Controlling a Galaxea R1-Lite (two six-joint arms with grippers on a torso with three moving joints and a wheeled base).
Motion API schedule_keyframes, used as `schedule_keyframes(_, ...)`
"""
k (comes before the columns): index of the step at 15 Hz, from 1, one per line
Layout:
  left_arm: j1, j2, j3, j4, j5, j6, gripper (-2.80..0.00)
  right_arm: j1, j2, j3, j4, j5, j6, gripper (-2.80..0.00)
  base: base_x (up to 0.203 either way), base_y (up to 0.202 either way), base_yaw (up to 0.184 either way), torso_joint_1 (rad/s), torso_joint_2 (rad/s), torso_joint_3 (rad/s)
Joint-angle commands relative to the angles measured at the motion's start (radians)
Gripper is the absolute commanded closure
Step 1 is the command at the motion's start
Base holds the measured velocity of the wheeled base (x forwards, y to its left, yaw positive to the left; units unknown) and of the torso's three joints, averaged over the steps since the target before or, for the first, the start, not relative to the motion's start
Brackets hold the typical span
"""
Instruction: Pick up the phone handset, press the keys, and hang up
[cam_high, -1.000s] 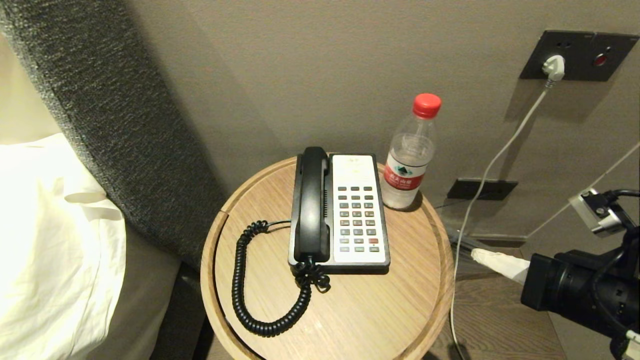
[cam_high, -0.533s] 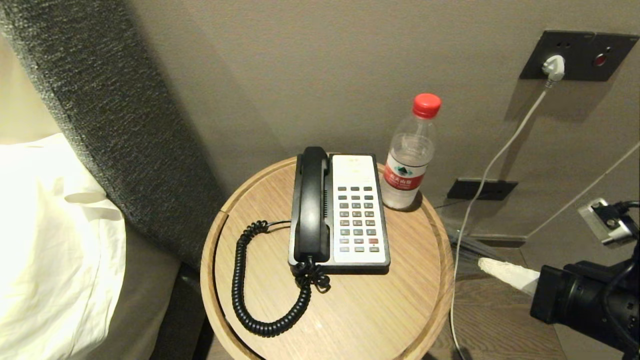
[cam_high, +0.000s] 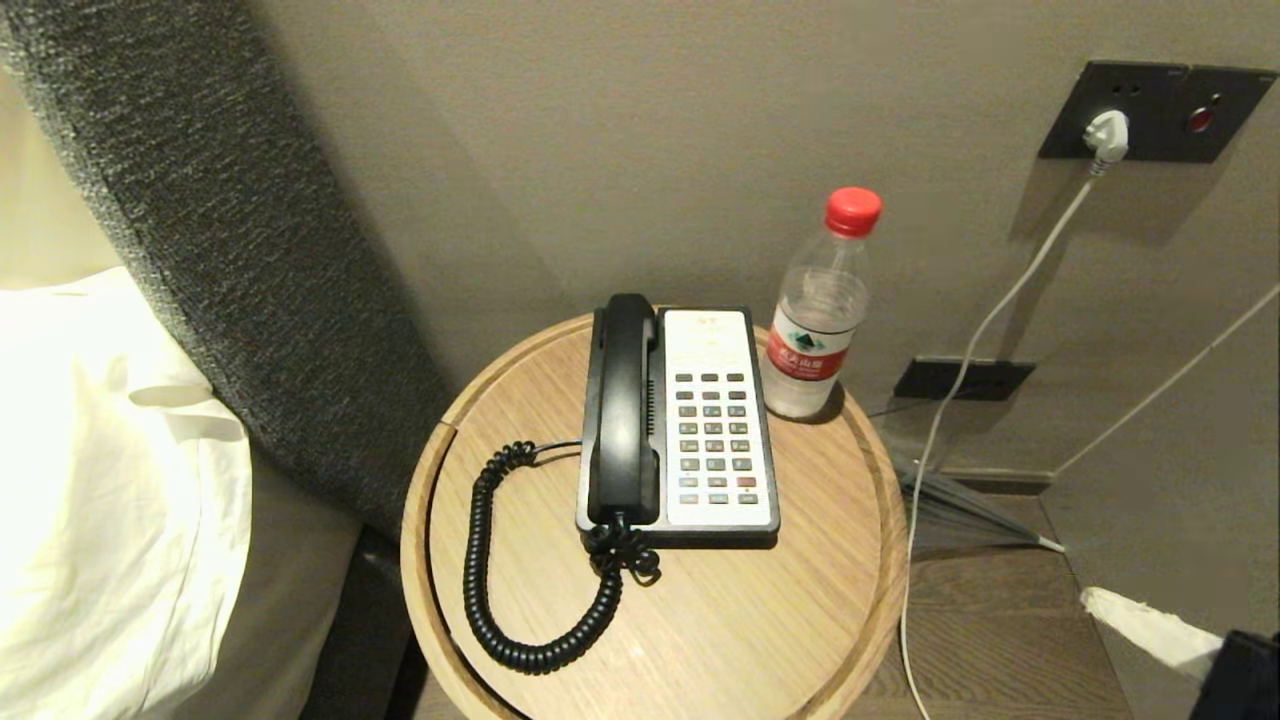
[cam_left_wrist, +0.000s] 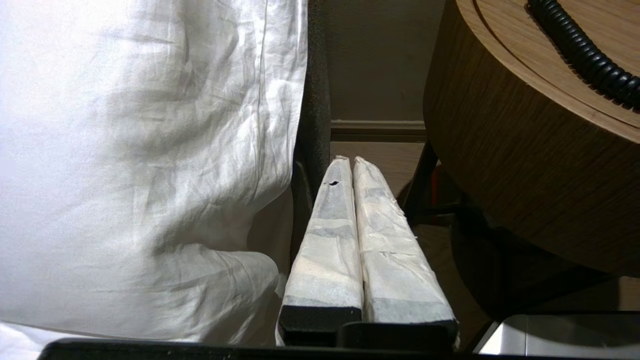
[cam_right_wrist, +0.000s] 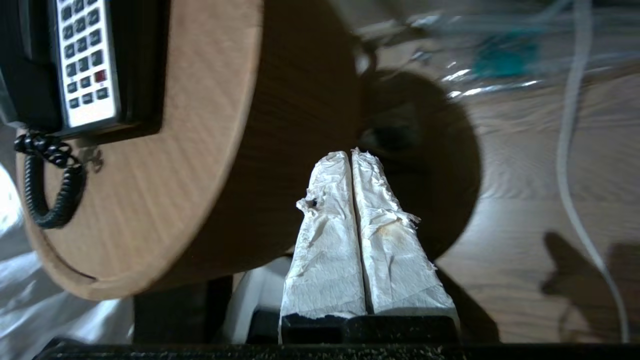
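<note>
The right gripper (cam_high: 1100, 600), its white-wrapped fingers pressed together on nothing, shows at the lower right of the head view, off the round wooden table (cam_high: 760, 620); the left gripper (cam_left_wrist: 352, 161), likewise closed and empty, hangs low between white bedding (cam_left_wrist: 150, 150) and the table; the phone handset (cam_high: 623, 405) lies on the phone base (cam_high: 715, 350) at centre frame, its coiled cord (cam_high: 480, 560) looping lower left; a water bottle (cam_high: 822, 310) stands beyond.

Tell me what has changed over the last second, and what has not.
The right arm has pulled back toward the lower right corner of the head view; only the wrapped tip of the right gripper shows there now, fingers shut and empty. The phone handset stays on its base, and the water bottle and round table are unmoved.
</note>
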Motion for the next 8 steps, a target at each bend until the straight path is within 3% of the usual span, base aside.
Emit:
schedule_keyframes(1, 0.0, 0.001, 0.0, 0.0, 0.0, 0.001, 0.0, -0.103, -0.164, 0.073, -0.002, -0.009, -0.007, 0.0, 0.0, 0.0, 0.0, 0.0, 0.0, 0.0)
schedule_keyframes(3, 0.0, 0.001, 0.0, 0.0, 0.0, 0.001, 0.0, -0.145, -0.217, 0.083, -0.002, -0.024, -0.02, 0.0, 0.0, 0.0, 0.0, 0.0, 0.0, 0.0)
schedule_keyframes(8, 0.0, 0.001, 0.0, 0.0, 0.0, 0.001, 0.0, -0.162, -0.307, 0.087, 0.057, -0.058, -0.018, 0.0, 0.0, 0.0, 0.0, 0.0, 0.0, 0.0)
